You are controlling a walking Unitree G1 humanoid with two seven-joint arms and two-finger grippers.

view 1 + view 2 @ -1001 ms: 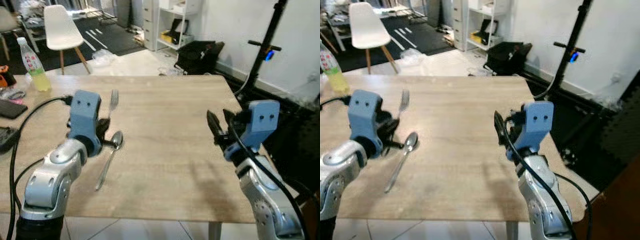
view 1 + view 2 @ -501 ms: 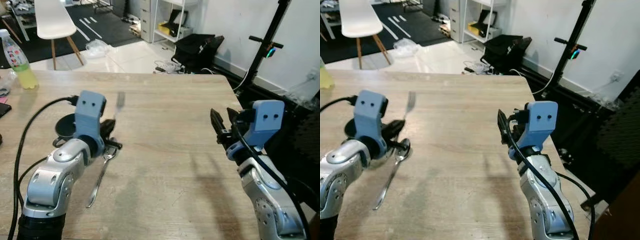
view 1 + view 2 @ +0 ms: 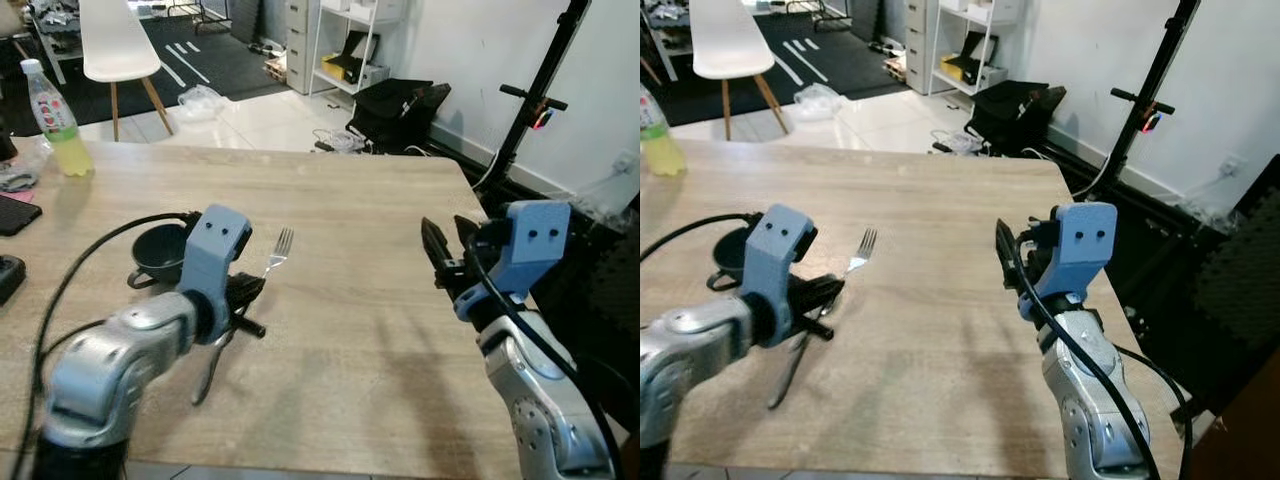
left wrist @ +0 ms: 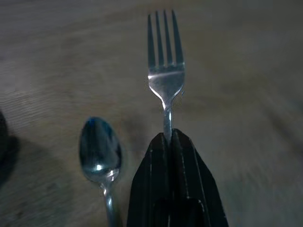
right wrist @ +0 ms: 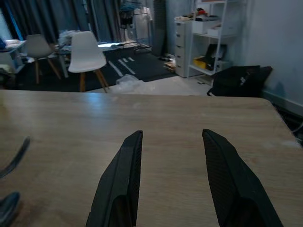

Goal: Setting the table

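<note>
Steel fork (image 4: 165, 78) clamped by its handle in left tool (image 4: 170, 137), low over worktop (image 3: 350, 250); spoon (image 4: 99, 151) already laid just beside tool; fork unplaced; right tool (image 5: 173, 156) spread wide, holding nothing.

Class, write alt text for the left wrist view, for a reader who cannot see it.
The left hand, fingers closed, grips a silver fork by its handle, tines pointing away over a wooden table. A silver spoon lies on the table right beside the fork, bowl up.
</note>
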